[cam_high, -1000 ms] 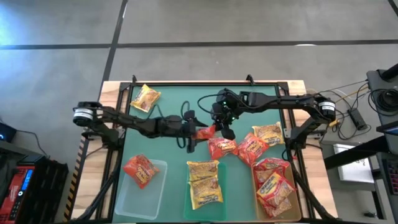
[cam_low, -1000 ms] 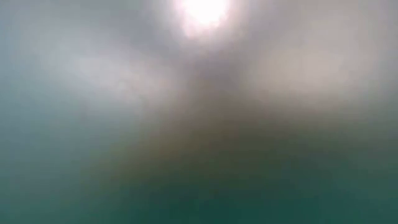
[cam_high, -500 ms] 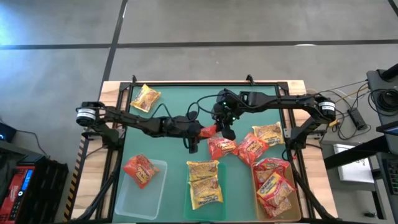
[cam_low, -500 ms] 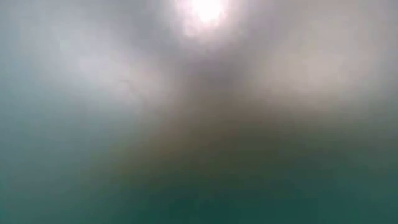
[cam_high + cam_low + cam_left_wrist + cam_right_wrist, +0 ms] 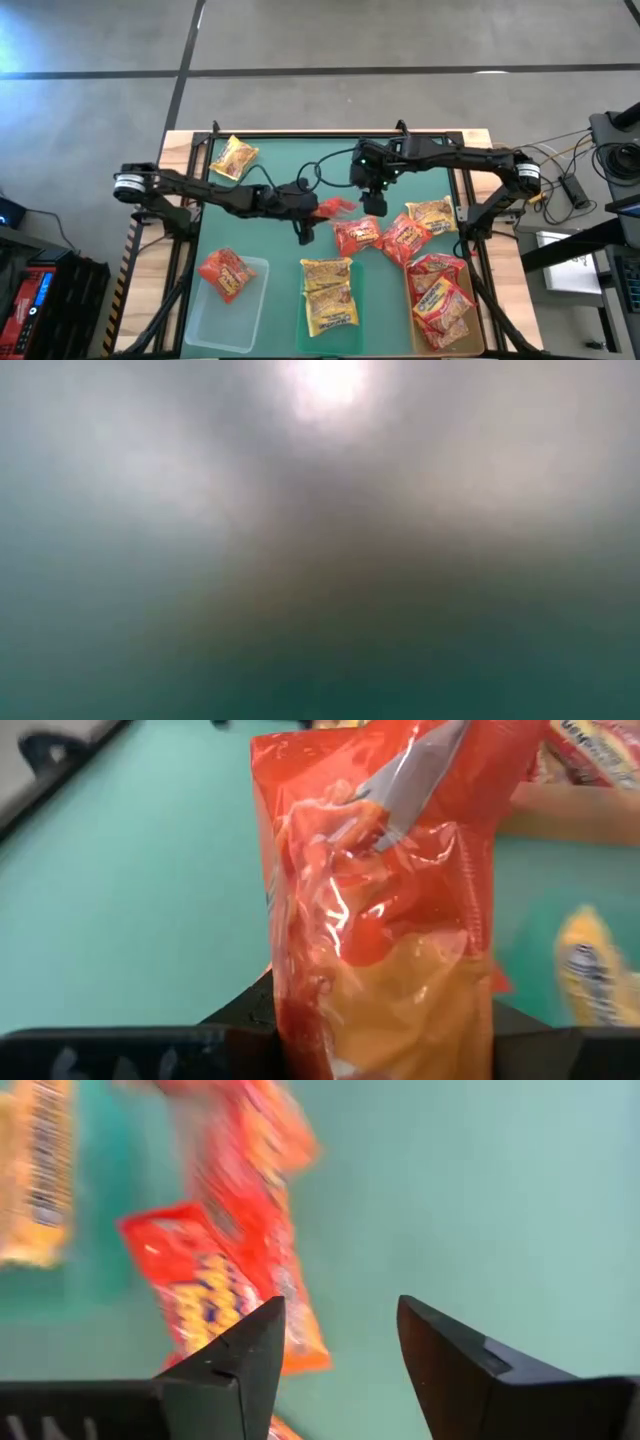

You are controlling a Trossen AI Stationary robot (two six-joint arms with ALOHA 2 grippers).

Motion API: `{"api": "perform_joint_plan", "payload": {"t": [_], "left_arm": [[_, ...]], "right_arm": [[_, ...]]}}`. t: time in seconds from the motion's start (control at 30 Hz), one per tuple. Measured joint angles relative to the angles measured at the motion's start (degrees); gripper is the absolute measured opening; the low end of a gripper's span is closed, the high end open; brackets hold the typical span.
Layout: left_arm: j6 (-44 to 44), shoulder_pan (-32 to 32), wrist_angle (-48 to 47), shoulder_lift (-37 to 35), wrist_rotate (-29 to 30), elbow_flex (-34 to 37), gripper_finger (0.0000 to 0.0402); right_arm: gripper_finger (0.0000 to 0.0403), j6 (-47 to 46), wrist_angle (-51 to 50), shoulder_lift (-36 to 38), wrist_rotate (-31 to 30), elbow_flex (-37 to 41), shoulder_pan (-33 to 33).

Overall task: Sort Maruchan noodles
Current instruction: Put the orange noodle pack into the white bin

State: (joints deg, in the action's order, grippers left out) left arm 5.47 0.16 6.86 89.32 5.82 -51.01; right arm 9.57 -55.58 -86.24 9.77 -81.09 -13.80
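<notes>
A red noodle packet [image 5: 336, 206] sits at mid-table with my left gripper [image 5: 312, 208] shut on it. My right gripper [image 5: 372, 203] hovers just right of it, open and empty, seen also in its wrist view [image 5: 340, 1345]. Three loose packets [image 5: 356, 237] [image 5: 405, 238] [image 5: 432, 213] lie flat on the green mat to the right. Another packet [image 5: 235, 157] lies at the far left. The left tray [image 5: 210, 310] holds a red packet [image 5: 225, 272], the middle tray [image 5: 303, 315] yellow packets [image 5: 328, 295], and the right tray [image 5: 412, 290] red-orange packets [image 5: 440, 300]. My left gripper pinches the red packet's near end [image 5: 385, 1020] between its two fingers [image 5: 245, 1020], one on each flat face. The fingers come slanting down from the table's left. The packet sticks out past them toward the table's right and appears clear of the mat.
Black frame rails [image 5: 330, 133] run round the mat's far and side edges. Bare green mat [image 5: 280, 160] lies on the far half between the arms and the far-left packet. The low view shows only a blur.
My left gripper has shut on the red packet and taken hold of it. My right gripper has opened, let go of that packet and drawn back toward the table's far edge and slightly right. The packet stays at mid-table, now held only from the left.
</notes>
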Motion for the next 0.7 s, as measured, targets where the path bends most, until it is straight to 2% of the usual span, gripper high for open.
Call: {"api": "perform_joint_plan", "payload": {"t": [0.17, 0.33, 0.43, 0.57, 0.7], "left_arm": [[11.2, -3.0, -14.9, -7.5, 0.0, 0.0, 0.0111], [25.5, -9.7, -29.1, -15.6, -1.9, -1.9, 0.0111], [37.3, -15.2, -38.0, -18.7, -2.0, -4.1, 0.0112], [57.5, -24.0, -49.3, -20.5, -3.1, -5.8, 0.0112], [71.0, -33.8, -51.4, -20.9, -9.5, -6.2, 0.0113]], "right_arm": [[0.0186, 0.1, -3.0, 0.0, -2.6, 0.1, -0.3], [0.0178, 2.8, -2.5, 0.0, -3.7, 1.4, -0.9], [0.0174, 3.5, -1.7, -0.1, -3.9, 1.7, -1.5], [0.0171, 3.3, -0.6, -0.1, -3.9, 1.9, -2.2], [0.0172, 3.9, -0.7, -0.1, -4.2, 2.0, -3.1]]}}
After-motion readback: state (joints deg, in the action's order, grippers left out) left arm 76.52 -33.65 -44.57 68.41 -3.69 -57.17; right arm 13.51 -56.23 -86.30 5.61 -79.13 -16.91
